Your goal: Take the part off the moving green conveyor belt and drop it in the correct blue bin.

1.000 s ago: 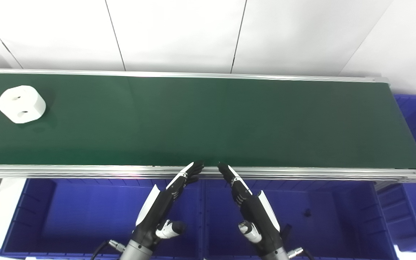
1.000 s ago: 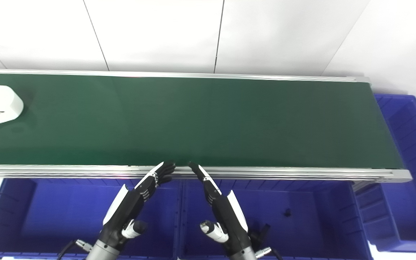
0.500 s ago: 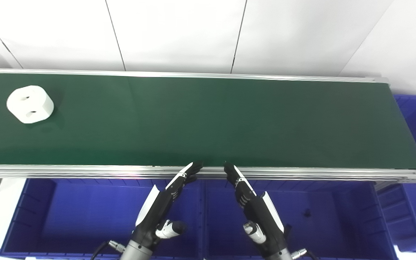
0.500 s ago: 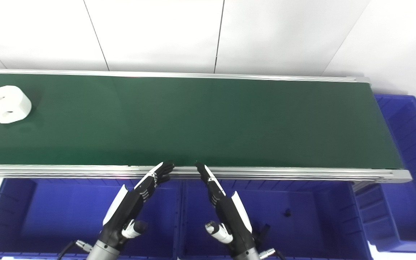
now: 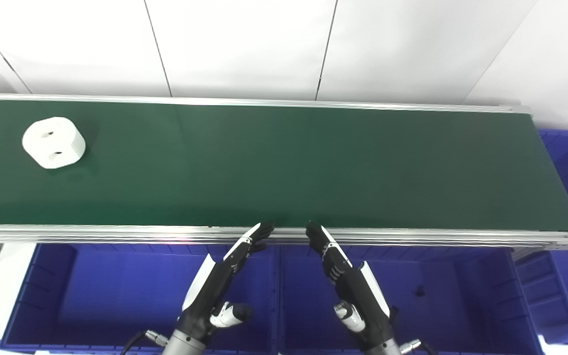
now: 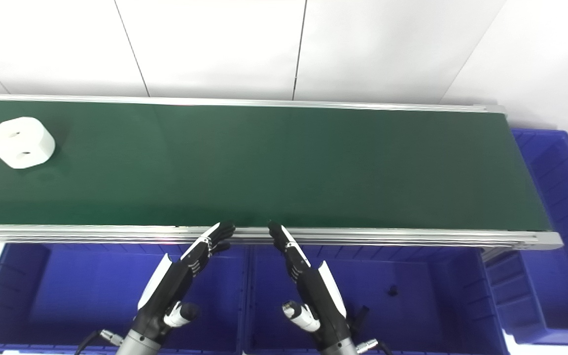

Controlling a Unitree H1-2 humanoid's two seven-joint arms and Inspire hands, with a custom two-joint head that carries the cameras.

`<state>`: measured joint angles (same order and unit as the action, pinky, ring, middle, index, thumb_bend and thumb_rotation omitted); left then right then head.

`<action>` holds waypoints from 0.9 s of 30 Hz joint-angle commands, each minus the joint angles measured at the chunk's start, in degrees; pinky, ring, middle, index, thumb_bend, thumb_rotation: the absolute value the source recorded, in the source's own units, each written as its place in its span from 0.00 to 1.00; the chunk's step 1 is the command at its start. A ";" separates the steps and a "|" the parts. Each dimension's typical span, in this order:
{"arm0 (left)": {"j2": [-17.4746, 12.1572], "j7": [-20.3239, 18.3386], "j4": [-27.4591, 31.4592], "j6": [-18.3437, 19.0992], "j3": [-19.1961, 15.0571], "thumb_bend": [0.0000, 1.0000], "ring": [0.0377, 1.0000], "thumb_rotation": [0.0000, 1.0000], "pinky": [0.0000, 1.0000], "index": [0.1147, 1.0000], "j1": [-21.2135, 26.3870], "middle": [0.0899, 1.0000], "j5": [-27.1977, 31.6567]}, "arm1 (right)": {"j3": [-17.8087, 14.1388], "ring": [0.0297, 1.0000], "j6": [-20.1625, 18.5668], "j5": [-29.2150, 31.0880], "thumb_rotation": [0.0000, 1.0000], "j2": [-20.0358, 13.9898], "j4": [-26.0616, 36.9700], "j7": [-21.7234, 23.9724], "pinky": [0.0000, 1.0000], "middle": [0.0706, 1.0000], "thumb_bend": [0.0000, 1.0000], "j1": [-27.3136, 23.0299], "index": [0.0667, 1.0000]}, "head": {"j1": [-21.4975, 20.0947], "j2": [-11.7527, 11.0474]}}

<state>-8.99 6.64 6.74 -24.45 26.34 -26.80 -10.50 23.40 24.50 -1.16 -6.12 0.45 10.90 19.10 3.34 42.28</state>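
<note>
Part riding in, hands waiting.

Your white part (image 5: 53,142) sits far left on the conveyor belt (image 5: 313,167); left hand (image 5: 220,276) and right hand (image 5: 345,278), both empty with fingers extended, hover at the belt's near rail. Reach late and you may knock it aside.

Left hand (image 6: 175,286) and right hand (image 6: 308,281), both empty with fingers extended, reach the near rail of the green belt (image 6: 274,162); the white part (image 6: 21,142) lies far left of them, blue bins (image 6: 412,296) beneath.

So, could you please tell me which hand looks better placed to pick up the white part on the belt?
Probably the left hand. The white part lies far to the left on the green belt, on that hand's side. The right hand is farther away. Both hands are open at the near rail.
</note>
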 commanded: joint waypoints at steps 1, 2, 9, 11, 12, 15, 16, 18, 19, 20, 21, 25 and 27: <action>-0.12 1.20 1.16 -2.47 0.14 0.93 0.92 0.97 0.87 0.90 -0.04 0.92 0.23 | -0.28 0.98 2.40 0.45 0.92 0.44 0.99 0.59 0.96 0.96 0.93 -0.18 0.95 | 0.06 -0.08; -0.12 1.25 1.15 -2.47 0.17 0.93 0.92 0.97 0.87 0.90 -0.01 0.92 0.20 | -0.31 0.97 2.41 0.27 0.92 0.44 0.99 0.50 0.96 0.96 0.92 -0.19 0.95 | 0.06 -0.08; -0.13 2.04 0.34 -2.48 1.00 0.93 0.92 0.97 0.87 0.89 0.57 0.91 -0.22 | -0.49 0.97 2.42 0.69 0.92 0.30 0.14 0.77 0.95 0.97 0.93 -0.31 0.95 | 0.83 -1.38; -0.10 2.62 -0.25 -2.47 1.46 0.93 0.92 0.97 0.87 0.89 0.76 0.91 -0.51 | -0.60 0.97 2.42 0.51 0.92 0.20 -0.30 0.63 0.95 0.96 0.93 -0.33 0.95 | 2.31 -3.46; -0.10 3.00 -0.58 -2.47 1.74 0.93 0.91 0.97 0.87 0.89 0.86 0.91 -0.70 | -0.66 0.96 2.42 0.42 0.93 0.14 -0.52 0.56 0.94 0.96 0.94 -0.34 0.94 | 2.31 -3.46; -0.24 5.25 -2.92 -2.48 3.47 0.93 0.90 0.96 0.84 0.88 1.97 0.90 -1.55 | -0.96 0.96 2.42 -0.37 0.95 -0.48 -1.79 0.01 0.93 0.96 0.95 -0.51 0.94 | 6.99 -7.02; -0.20 6.24 -3.93 -2.47 4.17 0.93 0.89 0.95 0.83 0.88 2.52 0.89 -1.88 | -1.15 0.96 2.42 -0.28 0.95 -0.71 -2.35 0.04 0.94 0.96 0.96 -0.65 0.93 | 9.19 -8.49; -0.29 8.32 -5.47 -2.47 5.58 0.94 0.87 0.95 0.79 0.85 3.53 0.88 -2.33 | -1.33 0.98 2.42 -0.13 0.96 -1.11 -3.26 0.17 0.98 0.97 0.95 -0.94 0.95 | 10.76 -9.77; -0.42 9.25 -5.98 -2.47 6.23 0.94 0.86 0.94 0.79 0.84 3.94 0.87 -2.49 | -1.39 0.98 2.42 -0.06 0.96 -1.23 -3.60 0.22 0.99 0.97 0.95 -1.04 0.95 | 10.76 -9.77; -0.61 10.56 -6.69 -2.47 7.11 0.93 0.86 0.94 0.78 0.83 4.54 0.87 -2.92 | -1.47 0.98 2.42 -0.16 0.96 -1.32 -4.02 0.07 0.99 0.97 0.96 -1.16 0.95 | 11.85 -10.90; -0.82 11.71 -7.24 -2.48 7.90 0.92 0.85 0.94 0.76 0.82 5.04 0.86 -3.24 | -1.54 0.98 2.42 -0.22 0.96 -1.38 -4.35 -0.04 0.97 0.97 0.95 -1.26 0.95 | 11.99 -11.07; -1.66 15.94 -9.13 -2.48 11.08 0.88 0.82 0.94 0.73 0.79 7.09 0.84 -3.53 | -1.46 0.97 2.42 -0.94 0.97 -1.78 -5.52 -0.83 0.93 0.97 0.94 -1.96 0.96 | 13.16 -12.71; -2.16 18.02 -9.73 -2.48 12.54 0.86 0.81 0.94 0.72 0.78 8.07 0.83 -3.94 | -1.49 0.97 2.42 -0.80 0.98 -1.83 -5.81 -0.88 0.93 0.97 0.94 -2.17 0.96 | 13.47 -13.22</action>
<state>-10.75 22.67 -3.41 -24.75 38.11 -19.35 -13.29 22.05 24.53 -1.96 -8.07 -6.19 10.16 17.55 16.79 29.00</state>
